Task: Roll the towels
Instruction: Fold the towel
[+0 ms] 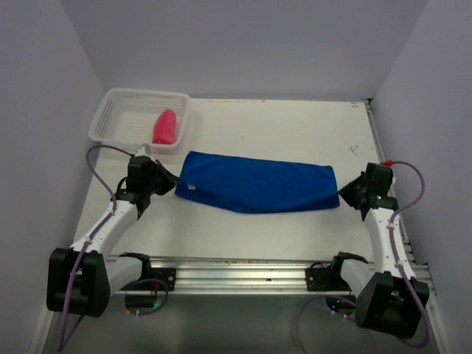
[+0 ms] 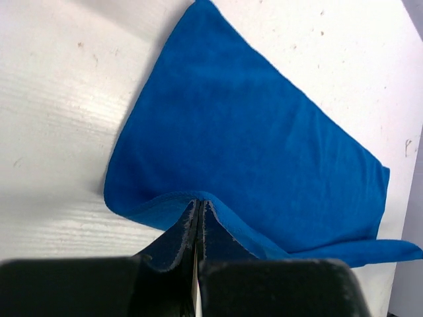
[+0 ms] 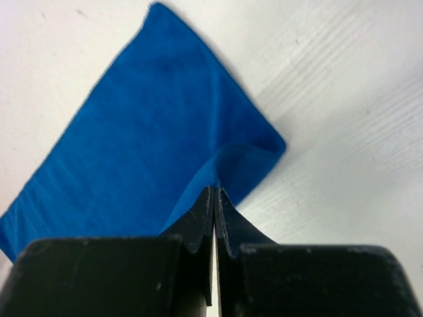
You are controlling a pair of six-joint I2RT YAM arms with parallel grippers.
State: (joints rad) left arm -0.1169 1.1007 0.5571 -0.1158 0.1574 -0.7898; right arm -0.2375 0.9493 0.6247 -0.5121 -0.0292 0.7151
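**Both claws pinched on the blue towel's ends**

Your left arm reaches forward and angles inward. The left gripper (image 1: 169, 179) is at the left end of the blue towel (image 1: 258, 186), and your wrist view shows its jaws pressed together on a raised fold of cloth. Your right arm mirrors it, with the right gripper (image 1: 345, 195) clamped on the right end the same way. The towel lies long and flat across the middle of the table (image 1: 295, 125), spanning the two claws. You have bare tabletop beyond its far edge, and more on the near side towards the rail (image 1: 243, 269). The white basket (image 1: 110, 110) sits in the far left corner, near your left gripper, with a rolled pink towel (image 1: 164, 127) inside. Your right wrist view cuts the towel off at the frame edge, and how deep the cloth sits between the fingers is hidden
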